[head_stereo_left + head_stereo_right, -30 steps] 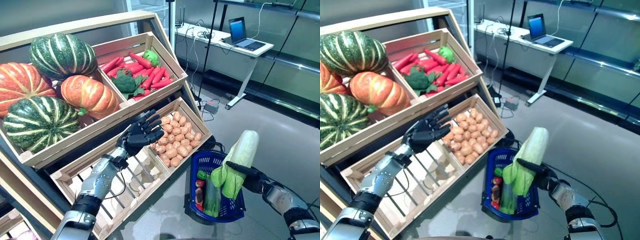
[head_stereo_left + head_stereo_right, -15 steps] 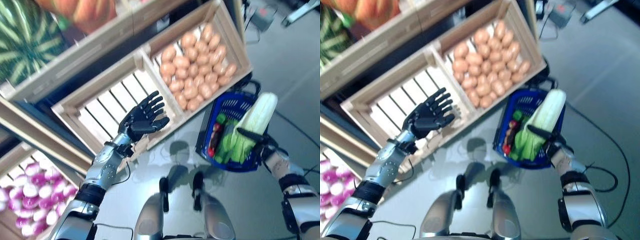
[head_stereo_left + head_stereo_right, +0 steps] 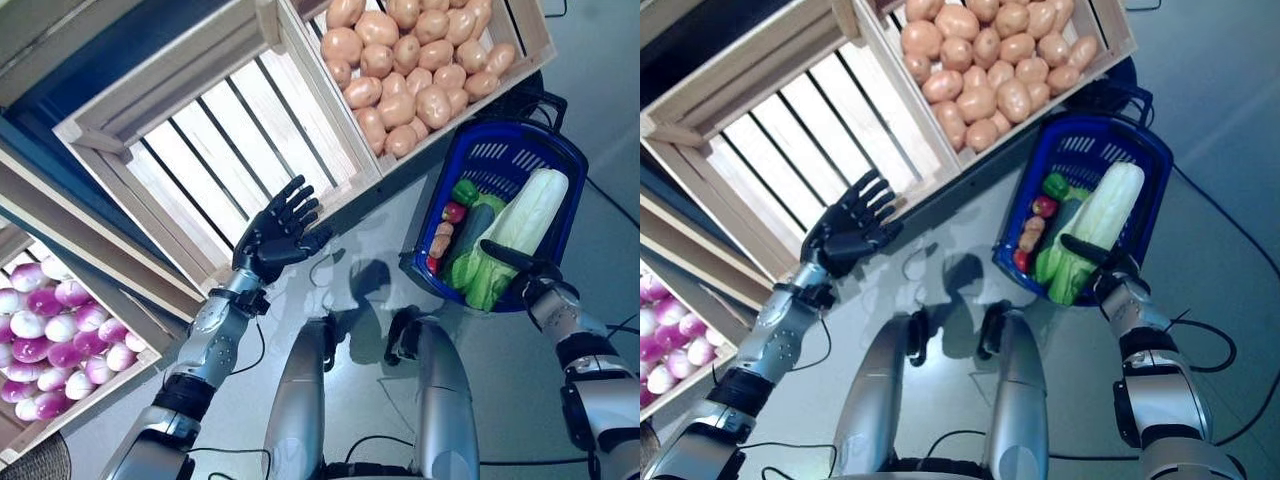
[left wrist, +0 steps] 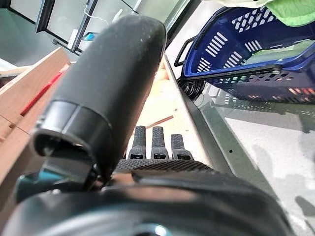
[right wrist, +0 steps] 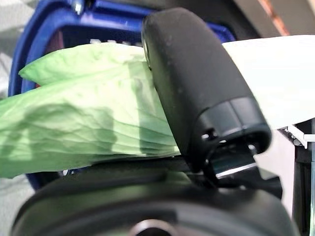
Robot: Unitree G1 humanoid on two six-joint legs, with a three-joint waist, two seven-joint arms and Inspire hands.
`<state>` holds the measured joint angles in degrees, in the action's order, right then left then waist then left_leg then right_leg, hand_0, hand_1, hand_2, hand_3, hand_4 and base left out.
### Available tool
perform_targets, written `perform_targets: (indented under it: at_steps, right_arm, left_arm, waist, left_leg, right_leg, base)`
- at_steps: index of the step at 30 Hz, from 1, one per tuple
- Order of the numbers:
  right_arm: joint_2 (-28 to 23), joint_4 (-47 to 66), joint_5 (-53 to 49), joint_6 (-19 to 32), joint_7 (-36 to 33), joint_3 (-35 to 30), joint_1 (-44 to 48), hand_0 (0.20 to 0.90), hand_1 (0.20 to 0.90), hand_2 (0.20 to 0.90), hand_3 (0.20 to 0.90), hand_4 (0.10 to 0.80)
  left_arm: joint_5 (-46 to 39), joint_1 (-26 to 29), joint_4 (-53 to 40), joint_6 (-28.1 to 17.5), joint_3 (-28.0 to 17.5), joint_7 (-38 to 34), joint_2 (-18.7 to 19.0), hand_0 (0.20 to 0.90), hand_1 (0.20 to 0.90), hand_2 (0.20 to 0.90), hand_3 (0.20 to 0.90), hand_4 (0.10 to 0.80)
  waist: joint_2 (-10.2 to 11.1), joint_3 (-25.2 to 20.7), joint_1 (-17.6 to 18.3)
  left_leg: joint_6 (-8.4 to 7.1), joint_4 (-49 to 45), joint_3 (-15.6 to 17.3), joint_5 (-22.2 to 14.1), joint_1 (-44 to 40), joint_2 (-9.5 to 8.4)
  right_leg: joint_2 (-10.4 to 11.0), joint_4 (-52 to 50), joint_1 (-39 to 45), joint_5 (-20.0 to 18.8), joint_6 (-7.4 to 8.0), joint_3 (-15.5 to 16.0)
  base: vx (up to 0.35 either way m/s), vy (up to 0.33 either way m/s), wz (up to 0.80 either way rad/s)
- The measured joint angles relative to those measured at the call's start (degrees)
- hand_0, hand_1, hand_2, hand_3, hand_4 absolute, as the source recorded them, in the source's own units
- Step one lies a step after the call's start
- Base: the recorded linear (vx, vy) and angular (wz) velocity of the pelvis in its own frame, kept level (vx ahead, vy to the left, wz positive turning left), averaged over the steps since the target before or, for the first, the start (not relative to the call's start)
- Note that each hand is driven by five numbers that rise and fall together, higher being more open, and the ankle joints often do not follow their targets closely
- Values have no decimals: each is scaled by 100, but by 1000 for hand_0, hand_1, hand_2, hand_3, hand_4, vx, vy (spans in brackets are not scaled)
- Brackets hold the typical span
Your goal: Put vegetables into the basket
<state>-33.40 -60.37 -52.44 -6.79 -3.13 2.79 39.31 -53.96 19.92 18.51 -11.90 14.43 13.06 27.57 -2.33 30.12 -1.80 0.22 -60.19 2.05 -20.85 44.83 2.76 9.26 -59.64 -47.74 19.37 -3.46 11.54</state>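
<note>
My right hand (image 3: pixel 527 276) is shut on a long pale-green cabbage (image 3: pixel 525 225) and holds it over the near rim of the blue plastic basket (image 3: pixel 510 152) on the floor. Its thumb lies across the leaves in the right wrist view (image 5: pixel 197 83). In the basket lie another pale-green cabbage (image 3: pixel 465 235), a green pepper (image 3: pixel 464 191) and small red and tan vegetables (image 3: pixel 447 225). My left hand (image 3: pixel 275 235) is open and empty, in the air in front of an empty slatted crate (image 3: pixel 210 140).
A wooden stand holds a crate of potatoes (image 3: pixel 420 70) just behind the basket. A lower shelf with purple-and-white vegetables (image 3: pixel 50 340) is at the left. Grey floor lies in front of the stand.
The camera has tilted further down, so the whole scene has shifted. My right hand has lowered the cabbage closer to the basket. My left hand stays open.
</note>
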Motion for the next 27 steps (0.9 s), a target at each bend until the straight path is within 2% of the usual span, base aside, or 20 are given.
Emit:
perform_targets:
  at_steps: [1, 2, 8, 16, 27]
  right_arm:
    - [-1, -1, 2, 7, -9, -1, 15, 599, 599, 599, 599, 599]
    - [-7, 2, 3, 27, -10, -1, 42, 900, 900, 900, 900, 800]
    - [-6, 6, 2, 182, -16, -2, 118, 900, 900, 900, 900, 800]
    - [-8, 255, 9, 238, -18, -5, 65, 900, 900, 900, 900, 800]
    - [-199, 292, 12, 338, -15, -29, 17, 900, 900, 900, 900, 800]
  left_arm:
    - [-23, -4, -16, -33, 7, 2, -7, 900, 900, 900, 900, 800]
    - [-41, -2, -52, -56, 7, -1, -5, 900, 900, 900, 900, 800]
    - [-38, 0, -86, -123, 8, -21, -6, 900, 900, 900, 900, 800]
    - [-42, -165, -285, -201, 14, 20, -5, 900, 900, 900, 900, 800]
    - [-112, -225, -398, -338, 51, 154, -26, 900, 900, 900, 900, 800]
  waist:
    - [-2, 1, -4]
    - [-2, 1, -7]
    - [-5, 2, -59]
    - [-10, 2, -70]
    - [-19, -4, -91]
  left_leg:
    - [2, -123, -22, -36, 112, 11]
    - [13, -248, -43, -72, 213, 14]
    - [35, -570, -205, -125, 497, 19]
    - [17, -579, -257, -135, 421, 24]
    - [-44, -107, -245, -120, -435, 42]
  right_leg:
    - [12, -123, -107, 53, -41, 4]
    - [18, -251, -209, 91, -54, 5]
    - [0, -554, -455, 169, -175, 84]
    - [-35, -549, -367, 168, -173, 119]
    - [-88, -64, 505, 139, -110, 158]
  base:
    - [-28, -26, 3]
    - [0, 0, 0]
    - [2, -12, 1]
    - [9, 19, 0]
    - [32, 71, -1]
